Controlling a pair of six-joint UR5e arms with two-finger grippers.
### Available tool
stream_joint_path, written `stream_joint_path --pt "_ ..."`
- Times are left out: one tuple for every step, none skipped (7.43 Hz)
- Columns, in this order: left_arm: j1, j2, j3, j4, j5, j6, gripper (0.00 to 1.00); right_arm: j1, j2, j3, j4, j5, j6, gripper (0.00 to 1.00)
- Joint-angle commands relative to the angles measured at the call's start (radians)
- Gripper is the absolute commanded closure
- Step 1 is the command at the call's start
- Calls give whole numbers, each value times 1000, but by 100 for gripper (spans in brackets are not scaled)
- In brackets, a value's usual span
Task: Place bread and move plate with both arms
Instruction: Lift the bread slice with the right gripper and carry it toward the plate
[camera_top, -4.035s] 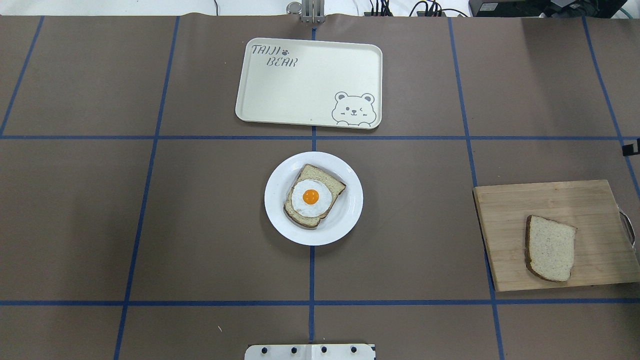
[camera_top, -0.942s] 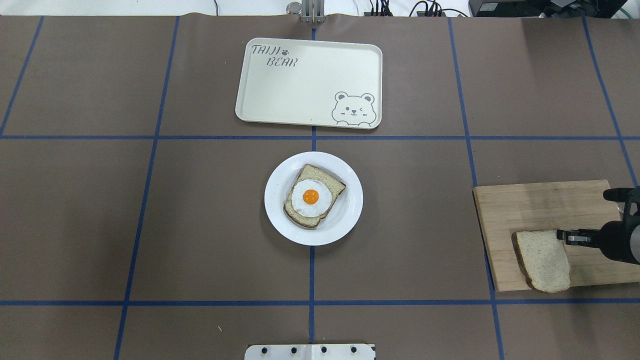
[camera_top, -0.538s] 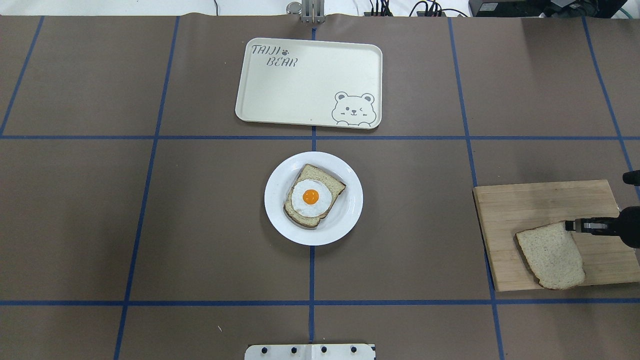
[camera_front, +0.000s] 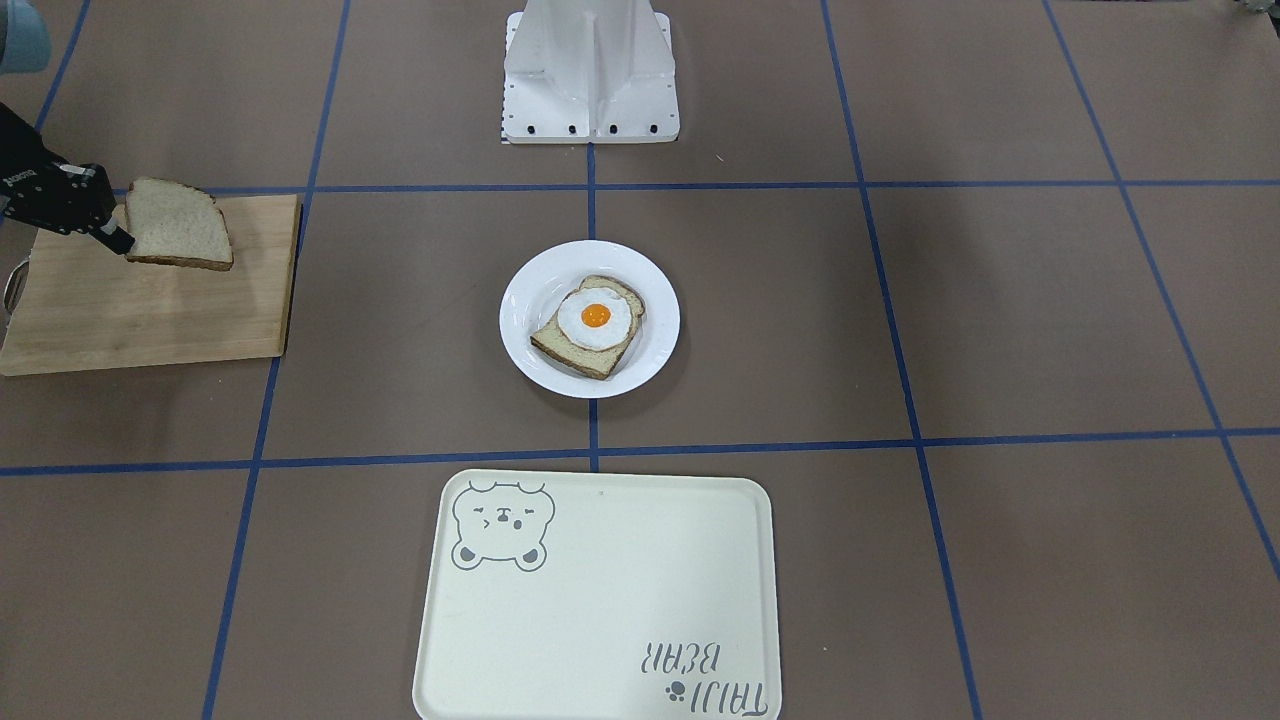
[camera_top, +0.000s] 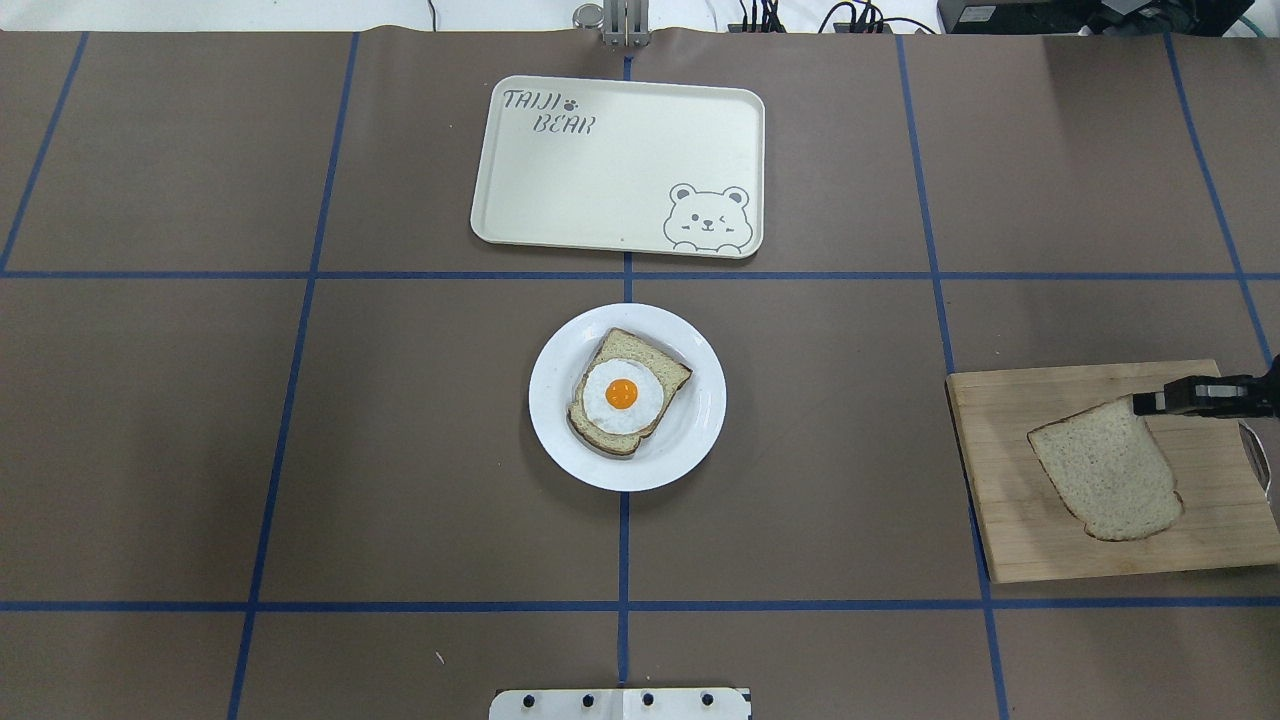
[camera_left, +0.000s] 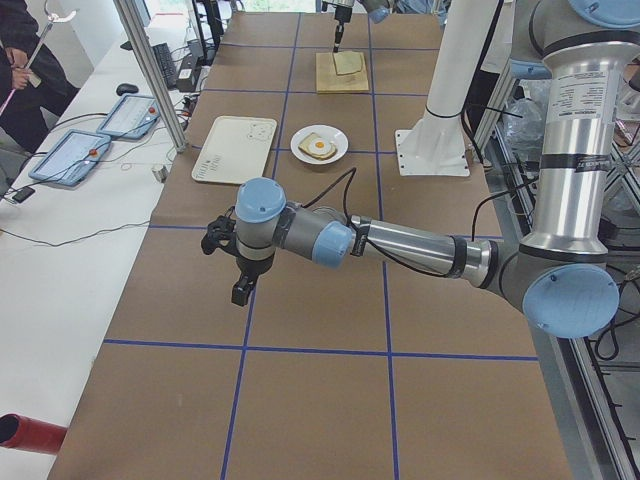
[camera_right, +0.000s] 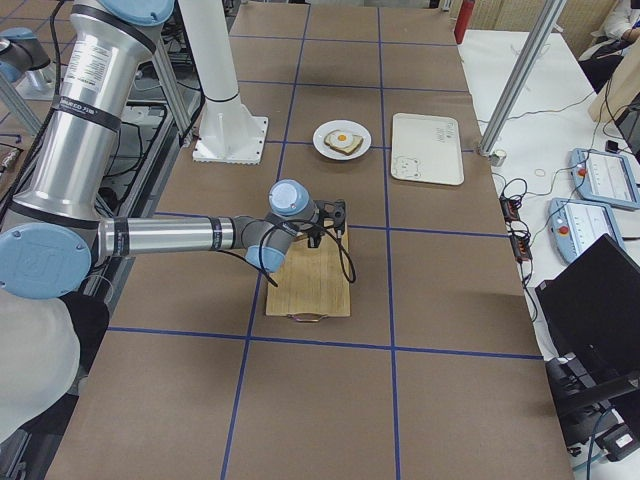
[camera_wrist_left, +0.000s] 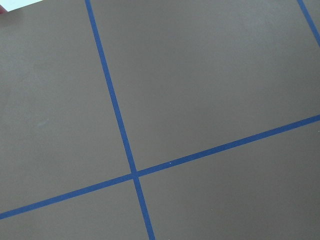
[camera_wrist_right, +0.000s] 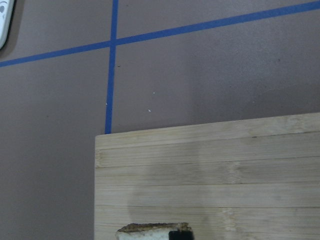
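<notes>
The bread (camera_top: 1105, 470) has lifted but still hangs over the wooden board (camera_top: 1000, 430) at the tabletop's (camera_top: 800, 500) right, one corner pinched fast in the right gripper (camera_top: 1143, 404), so the pick looks done and the carry left to the plate (camera_top: 705, 420) remains.

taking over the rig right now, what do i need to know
Right end effector: shut on a corner of the bread, lifted over the board.
Left end effector: hangs over the table, away from the plate; open or shut, cannot tell.
Plate: mid-table, egg toast on it; tray beyond it.
Done: bread picked up.
To do: set bread on the plate, then move the plate with both arms.
</notes>
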Motion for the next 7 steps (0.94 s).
stream_joint_path --pt "1 -2 -3 0 0 -17 1 65 114 -4 -15 115 19 100" --pt "1 -2 0 0 0 -17 1 66 204 -6 -90 115 25 100" --pt "1 -4 2 0 0 -17 1 66 295 -6 -171 109 45 100" --pt "-1 -2 1 0 -2 -17 1 54 384 -3 -216 90 146 100" --pt "1 -2 2 0 -2 -18 1 6 445 -2 -216 33 247 100" --pt "1 -2 7 0 -2 -17 1 -88 519 1 -223 -109 391 100" --pt "1 -5 11 0 -2 -18 1 -187 611 2 -306 -244 483 100"
